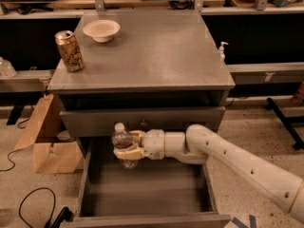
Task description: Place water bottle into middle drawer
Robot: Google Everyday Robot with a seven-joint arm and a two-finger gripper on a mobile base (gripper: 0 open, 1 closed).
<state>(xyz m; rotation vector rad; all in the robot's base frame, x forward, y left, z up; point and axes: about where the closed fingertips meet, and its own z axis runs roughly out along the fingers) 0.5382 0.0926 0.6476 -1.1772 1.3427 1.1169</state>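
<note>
Plainly upright, the water bottle [121, 139] hangs in the air over the open middle drawer [152, 190], above the drawer's back left part and not touching its bare grey floor. Its white cap reaches up in front of the lower edge of the shallower drawer front [142, 121] above, which is closed and carries a small round knob. The gripper [125, 145] is clamped around the bottle's body, one pale yellowish finger [127, 152] running across its front and the other behind it, so the fingers are closed narrowly on the bottle. From the gripper the white arm [247, 171] stretches away toward 4 o'clock and leaves the view at the lower right corner. Up at 12 o'clock from the bottle lies the flat grey cabinet top [152, 56]. On it, toward 11 o'clock, a gold-brown drink can [70, 51] stands near the left edge, and a white bowl [101, 30] sits just beyond it toward the back, apart from the can. At 9 o'clock from the bottle, a brown cardboard box [45, 144] rests on the floor beside the cabinet, and a black cable [26, 208] loops on the floor at 8 o'clock.
</note>
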